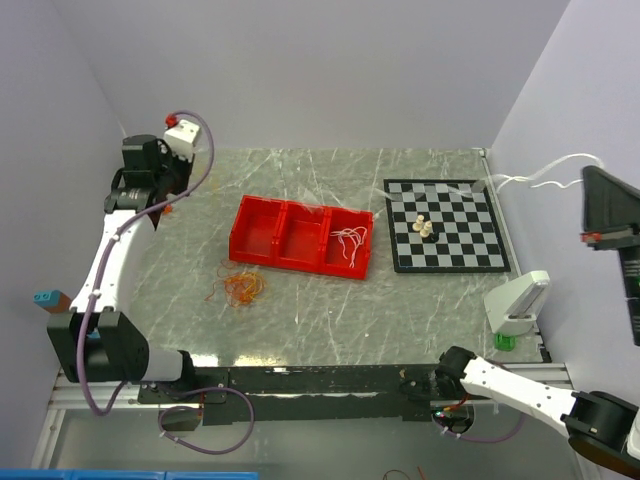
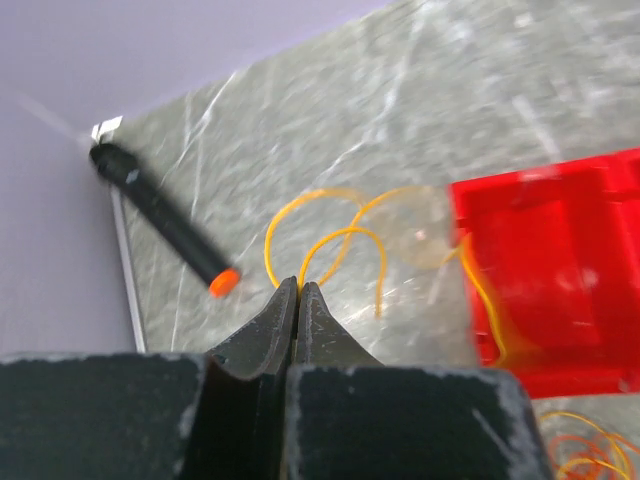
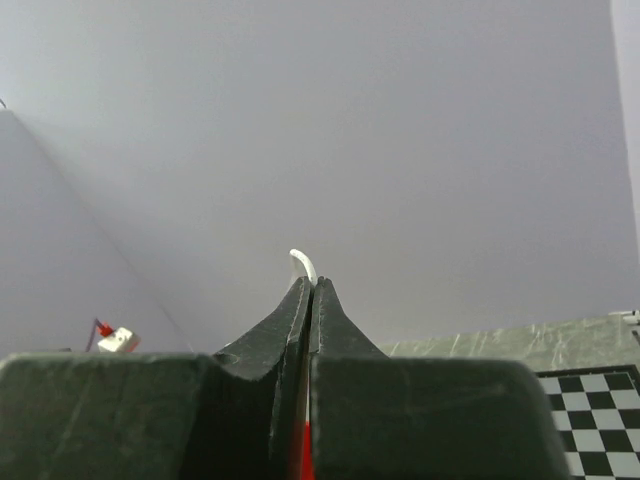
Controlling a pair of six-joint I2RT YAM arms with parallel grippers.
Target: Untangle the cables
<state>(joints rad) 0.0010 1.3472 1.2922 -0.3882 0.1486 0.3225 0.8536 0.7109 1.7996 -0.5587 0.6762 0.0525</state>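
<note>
Three colours of thin cables, one strand in each pinch.
The cables [image 1: 241,288] are thin, bendy wires. An orange tangle lies on the desk [image 1: 330,310] just in front of the red tray [image 1: 290,266]. White ones [image 1: 349,240] curl in the tray's right box. A yellow strand [image 2: 330,235] loops just beside the tray. The left end effector [image 2: 299,290] is pinched shut. The yellow strand seems to start right at its tips, so I think it holds it. The right end effector [image 3: 311,285] is pinched shut too. A small white bit peeks at its tip; I think it is held too. To do this well, pull the yellow strand slowly away from the tangle, so nothing knots.
</note>
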